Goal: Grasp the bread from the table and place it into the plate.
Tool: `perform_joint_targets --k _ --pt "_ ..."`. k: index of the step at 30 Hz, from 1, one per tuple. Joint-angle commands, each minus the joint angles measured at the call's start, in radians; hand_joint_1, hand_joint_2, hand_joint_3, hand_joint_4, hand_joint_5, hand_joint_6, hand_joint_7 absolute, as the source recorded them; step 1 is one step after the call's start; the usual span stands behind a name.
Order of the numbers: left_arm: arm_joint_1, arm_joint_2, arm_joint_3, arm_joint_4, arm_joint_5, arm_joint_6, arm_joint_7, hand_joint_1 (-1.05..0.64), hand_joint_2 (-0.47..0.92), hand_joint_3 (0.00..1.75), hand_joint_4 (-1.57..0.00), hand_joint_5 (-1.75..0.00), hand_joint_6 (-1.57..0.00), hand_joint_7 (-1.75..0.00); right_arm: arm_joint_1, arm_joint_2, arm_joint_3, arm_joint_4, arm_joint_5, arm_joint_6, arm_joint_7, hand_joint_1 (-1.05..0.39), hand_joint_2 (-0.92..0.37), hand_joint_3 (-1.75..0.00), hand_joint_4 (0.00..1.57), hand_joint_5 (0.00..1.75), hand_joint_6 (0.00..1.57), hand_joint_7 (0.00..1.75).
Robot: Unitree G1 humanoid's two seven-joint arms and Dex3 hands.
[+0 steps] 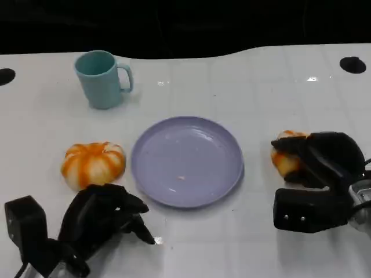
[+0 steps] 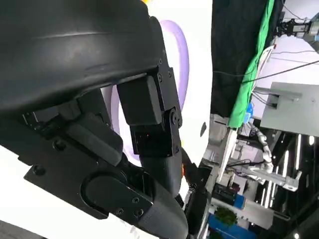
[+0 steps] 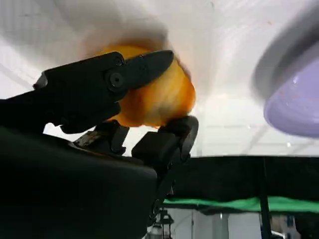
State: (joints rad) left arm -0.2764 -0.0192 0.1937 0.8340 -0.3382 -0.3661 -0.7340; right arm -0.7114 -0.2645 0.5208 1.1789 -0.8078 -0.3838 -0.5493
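The left robot hand (image 1: 101, 217) sits at the near left edge of the white counter (image 1: 261, 87), low over the surface, just in front of a round orange-and-white striped bread roll (image 1: 93, 164). Its fingers are curled inward with nothing between them; it is closed and empty. In the left wrist view the same robot hand (image 2: 149, 144) appears as a black shell with folded fingers, and the plate rim (image 2: 182, 59) shows beyond it.

A teal mug (image 1: 102, 78) stands upright at the far left of the counter, well behind the striped roll, with its handle turned toward the right.

The lavender plate (image 1: 186, 160) lies flat at the centre of the counter, just beside the striped roll and apart from it. Nothing larger than a small crumb rests on the plate.

To the right of the plate, well apart from its rim, is the second piece of bread (image 1: 286, 155), orange and white. The right robot hand (image 1: 319, 168) wraps around it from the right side, covering most of it. In the right wrist view the fingers (image 3: 144, 67) lie across the top of the bread (image 3: 159, 97) and another black finger presses against its opposite side, and the right robot hand (image 3: 154, 104) is still closing around the bread. The bread still rests on the counter. The plate edge (image 3: 294, 94) is blurred in that view.
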Motion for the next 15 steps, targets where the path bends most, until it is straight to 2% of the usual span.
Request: perform_joint_targets --k 1,2,4,5,7,11,15 --pt "0.013 0.009 0.004 -0.012 -0.006 0.016 0.004 -1.05 0.73 0.0 -1.57 -0.58 -1.57 -0.18 -0.019 -0.01 0.003 0.01 0.011 -0.047 -0.066 -0.08 -0.91 -0.06 0.95 1.54 1.37 0.15" --pt "0.014 0.009 0.003 -0.014 -0.006 0.016 0.004 -1.05 0.73 0.0 -1.57 -0.58 -1.57 -0.18 -0.02 -0.01 0.0 0.009 0.014 -0.057 -0.082 -0.07 -0.86 -0.2 0.94 1.64 1.34 0.33" --pt "0.014 0.009 0.003 -0.014 -0.003 0.01 0.003 -1.05 0.73 0.0 -1.57 -0.58 -1.57 -0.18 -0.023 -0.01 -0.002 0.008 0.014 -0.078 -0.119 -0.07 -0.65 -0.61 0.95 1.72 1.07 0.97" --pt "0.015 0.009 0.003 -0.014 -0.003 0.008 0.002 -1.05 0.73 0.0 -1.57 -0.58 -1.57 -0.18 -0.024 -0.01 -0.001 0.009 0.012 -0.084 -0.133 -0.07 -0.61 -0.7 0.95 1.73 1.0 1.13" --pt "0.02 0.01 0.001 -0.019 0.0 0.009 0.005 -1.05 0.73 0.0 -1.57 -0.58 -1.57 -0.18 -0.027 -0.009 0.0 0.004 0.01 -0.1 -0.177 -0.06 -0.53 -0.84 0.95 1.74 0.9 1.34" --pt "0.031 0.01 -0.004 -0.035 0.005 0.011 0.011 -1.05 0.74 0.0 -1.57 -0.59 -1.57 -0.18 -0.031 -0.004 -0.013 -0.016 0.025 -0.128 -0.211 -0.05 -0.46 -1.02 0.94 1.75 0.79 1.6" --pt "0.036 0.011 -0.001 -0.044 -0.007 0.026 0.002 -1.05 0.73 0.0 -1.57 -0.59 -1.57 -0.18 -0.033 0.0 -0.018 -0.038 0.034 -0.149 -0.239 -0.08 -0.38 -1.19 0.96 1.75 0.77 1.64"
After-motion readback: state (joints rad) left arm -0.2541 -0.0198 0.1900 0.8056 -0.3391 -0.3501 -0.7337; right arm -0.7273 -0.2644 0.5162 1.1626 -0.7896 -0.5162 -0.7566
